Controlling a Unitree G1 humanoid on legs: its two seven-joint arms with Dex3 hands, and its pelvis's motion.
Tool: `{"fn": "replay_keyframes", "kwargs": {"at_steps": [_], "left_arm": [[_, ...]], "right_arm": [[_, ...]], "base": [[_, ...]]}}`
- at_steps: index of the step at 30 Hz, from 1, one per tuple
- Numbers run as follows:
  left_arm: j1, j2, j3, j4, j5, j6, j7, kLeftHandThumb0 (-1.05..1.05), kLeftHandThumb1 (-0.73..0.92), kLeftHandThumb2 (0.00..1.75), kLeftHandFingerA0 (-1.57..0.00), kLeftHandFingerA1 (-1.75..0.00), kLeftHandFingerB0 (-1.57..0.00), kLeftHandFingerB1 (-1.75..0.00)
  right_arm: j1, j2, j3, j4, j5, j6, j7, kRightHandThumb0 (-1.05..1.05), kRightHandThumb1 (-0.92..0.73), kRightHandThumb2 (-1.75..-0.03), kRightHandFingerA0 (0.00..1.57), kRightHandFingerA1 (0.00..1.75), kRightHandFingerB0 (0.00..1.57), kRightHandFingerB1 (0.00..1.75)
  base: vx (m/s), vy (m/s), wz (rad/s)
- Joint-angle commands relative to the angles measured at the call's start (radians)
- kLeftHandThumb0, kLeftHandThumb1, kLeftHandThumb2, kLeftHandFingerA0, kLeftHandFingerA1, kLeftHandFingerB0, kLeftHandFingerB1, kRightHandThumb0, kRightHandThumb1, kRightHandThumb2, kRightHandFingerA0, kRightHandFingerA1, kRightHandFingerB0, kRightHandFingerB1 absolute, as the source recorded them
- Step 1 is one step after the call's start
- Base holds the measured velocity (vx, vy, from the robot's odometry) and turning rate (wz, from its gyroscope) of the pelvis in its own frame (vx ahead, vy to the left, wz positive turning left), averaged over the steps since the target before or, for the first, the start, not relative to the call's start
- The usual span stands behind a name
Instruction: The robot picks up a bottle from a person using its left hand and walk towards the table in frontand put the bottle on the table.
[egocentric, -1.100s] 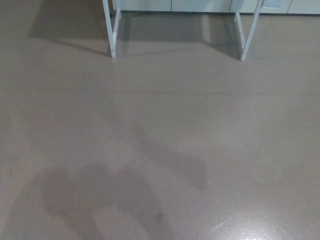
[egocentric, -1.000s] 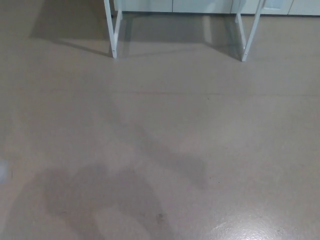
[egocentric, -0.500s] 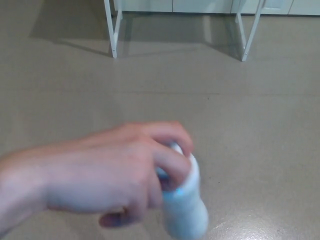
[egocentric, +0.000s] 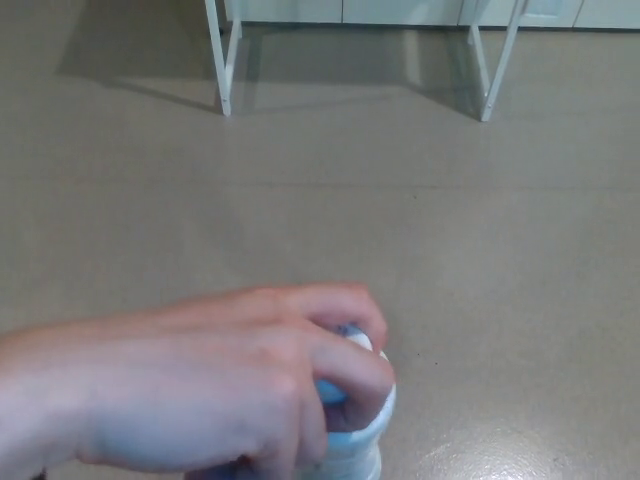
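White and pale blue, the bottle (egocentric: 362, 438) is held low in the view by a person's hand (egocentric: 200, 390), fingers wrapped round its top. Neither robot hand is seen, so no grasp can be judged. Handover, the walk to the table (egocentric: 224, 60) and placing are judged not yet done.

A: From where does the single view look?
B: Head height, tilted down and forward onto the floor (egocentric: 430, 220); white bench legs (egocentric: 222, 60) lie far, a person's hand (egocentric: 190, 390) very near, blurred.

A person's hand (egocentric: 200, 385) grips a white bottle (egocentric: 355, 430) low over the floor (egocentric: 400, 220); white table legs (egocentric: 222, 60) stand beyond.
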Motion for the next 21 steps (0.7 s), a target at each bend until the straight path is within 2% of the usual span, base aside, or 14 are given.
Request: {"fn": "replay_keyframes", "kwargs": {"at_steps": [1,8,11,12,16,17,18,21], "left_arm": [[0.325,0.17,-0.319,-1.071,-0.202,0.01,-0.35,-0.6,0.36,0.78,0.0,-0.2,0.0,-0.15],[0.303,0.198,-0.396,-1.249,-0.145,0.068,-0.323,-0.59,0.35,0.78,0.0,-0.23,0.0,-0.17],[0.283,0.198,-0.413,-1.278,-0.14,0.092,-0.319,-0.62,0.36,0.79,0.0,-0.19,0.0,-0.15],[0.263,0.197,-0.427,-1.29,-0.14,0.108,-0.32,-0.6,0.36,0.78,0.0,-0.19,0.0,-0.14],[0.23,0.201,-0.446,-1.323,-0.143,0.156,-0.319,-0.6,0.36,0.78,0.0,-0.14,0.0,-0.12],[0.224,0.203,-0.449,-1.33,-0.14,0.167,-0.316,-0.58,0.34,0.78,0.0,-0.18,0.0,-0.14],[0.214,0.204,-0.453,-1.335,-0.138,0.178,-0.315,-0.63,0.29,0.68,0.0,-0.23,0.0,-0.14],[0.188,0.213,-0.464,-1.331,-0.159,0.221,-0.317,-0.54,0.32,0.77,0.0,-0.26,0.0,-0.18]], "right_arm": [[-0.022,-0.044,0.064,0.018,-0.076,-0.008,-0.08,-0.23,-0.61,-0.58,0.65,0.48,0.48,0.4],[-0.006,-0.043,0.083,0.024,-0.083,-0.005,-0.075,-0.23,-0.62,-0.58,0.64,0.47,0.47,0.4],[-0.005,-0.042,0.095,0.027,-0.093,-0.006,-0.091,-0.23,-0.62,-0.58,0.67,0.48,0.49,0.4],[-0.001,-0.044,0.11,0.022,-0.107,-0.007,-0.1,-0.32,-0.52,-0.69,0.65,0.56,0.46,0.47],[-0.002,-0.044,0.122,0.029,-0.11,-0.008,-0.095,-0.31,-0.52,-0.68,0.66,0.57,0.47,0.47],[-0.003,-0.045,0.125,0.03,-0.113,-0.006,-0.097,-0.22,-0.6,-0.58,0.7,0.5,0.5,0.4],[-0.006,-0.047,0.134,0.032,-0.121,-0.001,-0.102,-0.24,-0.61,-0.58,0.69,0.48,0.49,0.39],[0.003,-0.05,0.16,0.029,-0.136,-0.01,-0.106,-0.24,-0.6,-0.58,0.7,0.5,0.51,0.41]], "base": [[0.0,0.0,0.0],[0.0,0.0,0.0],[0.0,0.0,0.0],[0.0,0.0,0.0],[0.0,0.0,0.0],[0.0,0.0,0.0],[0.0,0.0,0.0],[0.0,0.0,0.0]]}}
